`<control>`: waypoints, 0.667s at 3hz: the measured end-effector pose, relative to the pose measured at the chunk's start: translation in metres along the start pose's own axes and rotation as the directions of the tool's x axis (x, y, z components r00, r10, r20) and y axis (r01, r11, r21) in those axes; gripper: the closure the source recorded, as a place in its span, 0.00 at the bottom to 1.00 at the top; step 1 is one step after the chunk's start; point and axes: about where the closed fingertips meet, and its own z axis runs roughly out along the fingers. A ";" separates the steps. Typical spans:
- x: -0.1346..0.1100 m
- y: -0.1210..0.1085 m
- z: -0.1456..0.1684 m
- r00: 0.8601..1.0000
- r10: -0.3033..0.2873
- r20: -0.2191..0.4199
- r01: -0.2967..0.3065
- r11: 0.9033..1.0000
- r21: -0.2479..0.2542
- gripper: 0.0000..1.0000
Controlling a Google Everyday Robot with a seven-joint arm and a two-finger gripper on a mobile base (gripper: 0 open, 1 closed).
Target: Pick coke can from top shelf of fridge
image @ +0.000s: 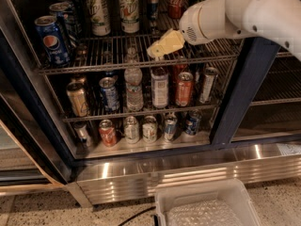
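The coke can (177, 0), deep red with white script, stands at the back of the top shelf (108, 55), a silvery wire rack in the open fridge (240, 93). Its top is cut off by the picture's upper edge. My gripper (156, 52), pale yellow at the end of the white arm, hangs just above the shelf's front part. It is below and a little left of the coke can, apart from it and holding nothing.
Blue Pepsi cans (51, 40) stand at the shelf's left, and pale green-and-white cans (128, 11) stand left of the coke can. Lower racks hold several cans and a bottle (134, 86). A white bin (207, 206) sits on the floor before the steel base panel (188, 173).
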 end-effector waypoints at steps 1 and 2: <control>-0.008 -0.016 0.007 0.997 0.053 0.055 -0.058 0.993 0.101 0.00; 0.005 -0.029 0.016 0.988 0.128 0.088 -0.142 0.975 0.173 0.00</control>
